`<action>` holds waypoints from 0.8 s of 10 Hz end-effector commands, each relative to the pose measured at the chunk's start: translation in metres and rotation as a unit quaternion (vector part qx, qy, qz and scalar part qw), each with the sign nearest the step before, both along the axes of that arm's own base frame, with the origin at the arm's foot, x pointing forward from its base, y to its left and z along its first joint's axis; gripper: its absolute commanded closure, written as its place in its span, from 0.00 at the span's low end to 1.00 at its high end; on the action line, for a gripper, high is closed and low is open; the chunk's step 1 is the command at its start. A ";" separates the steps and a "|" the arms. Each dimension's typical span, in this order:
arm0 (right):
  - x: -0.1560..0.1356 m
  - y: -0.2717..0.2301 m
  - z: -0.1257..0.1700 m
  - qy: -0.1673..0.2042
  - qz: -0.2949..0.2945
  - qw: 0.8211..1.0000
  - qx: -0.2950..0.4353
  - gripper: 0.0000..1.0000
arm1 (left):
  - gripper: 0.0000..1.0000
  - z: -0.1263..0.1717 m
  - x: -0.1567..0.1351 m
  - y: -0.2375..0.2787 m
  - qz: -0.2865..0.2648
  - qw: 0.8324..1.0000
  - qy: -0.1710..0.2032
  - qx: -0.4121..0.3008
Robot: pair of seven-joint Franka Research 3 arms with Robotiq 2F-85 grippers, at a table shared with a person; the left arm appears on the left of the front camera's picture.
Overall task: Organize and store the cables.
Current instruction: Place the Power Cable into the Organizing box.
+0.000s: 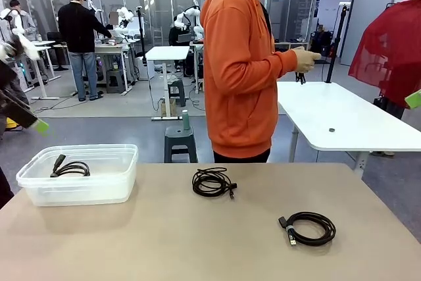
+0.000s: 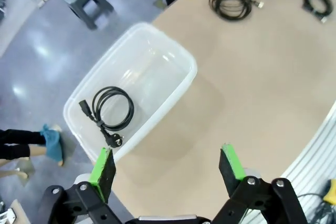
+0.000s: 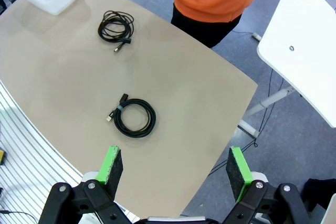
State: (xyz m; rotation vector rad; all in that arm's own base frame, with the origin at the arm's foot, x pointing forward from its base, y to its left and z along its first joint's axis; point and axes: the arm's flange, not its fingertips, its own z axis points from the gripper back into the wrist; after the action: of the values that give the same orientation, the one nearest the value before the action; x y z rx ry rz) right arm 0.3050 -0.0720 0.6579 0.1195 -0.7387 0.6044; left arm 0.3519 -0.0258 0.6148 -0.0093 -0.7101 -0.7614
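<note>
one coiled cable (image 2: 113, 109) lies flat on the floor of the clear bin (image 2: 157, 72), toward one end. that fits the job: the bin is where the coils get gathered, and it sits at the left end of the tabletop (image 1: 164, 241), on the left arm's side. two more coils lie on the bare tabletop, well apart from each other and from the bin. the middle cable (image 1: 212, 181) is near the far edge in front of the person (image 1: 240, 64), and the right cable (image 1: 309, 228) is closer to the robot's side. both lie flat, but only the right one is wound tight, so that one looks easy to lift as one loop.

the left tool (image 2: 166, 153) is released, its pads spread wide with nothing between them, and hangs high over the tabletop just beside the bin. the stored cable lies below it and off to one side. the right tool (image 3: 174, 153) is likewise released and empty, high above the right end of the tabletop. the right cable lies below it, nearer one finger than centred, and untouched. the person is turned toward a white table, one hand (image 1: 306, 59) raised with something small and dark that i cannot make out. by my reading, one of three is stored, and the right cable is the natural next pick.
</note>
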 end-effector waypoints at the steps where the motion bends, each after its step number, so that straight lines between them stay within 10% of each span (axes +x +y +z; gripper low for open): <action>1: 0.001 -0.001 0.001 0.001 -0.001 1.000 0.001 0.00 | 0.00 0.015 -0.003 0.002 0.021 0.998 0.013 -0.062; 8: 0.001 -0.001 0.001 0.001 -0.001 1.000 0.001 0.00 | 0.00 0.039 0.003 0.014 0.037 0.995 0.038 -0.090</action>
State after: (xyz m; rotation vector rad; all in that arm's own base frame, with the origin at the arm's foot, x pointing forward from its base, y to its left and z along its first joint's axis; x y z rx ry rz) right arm 0.3050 -0.0720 0.6579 0.1195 -0.7387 0.6044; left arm 0.3527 -0.0125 0.6486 -0.1362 -0.7088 -0.6183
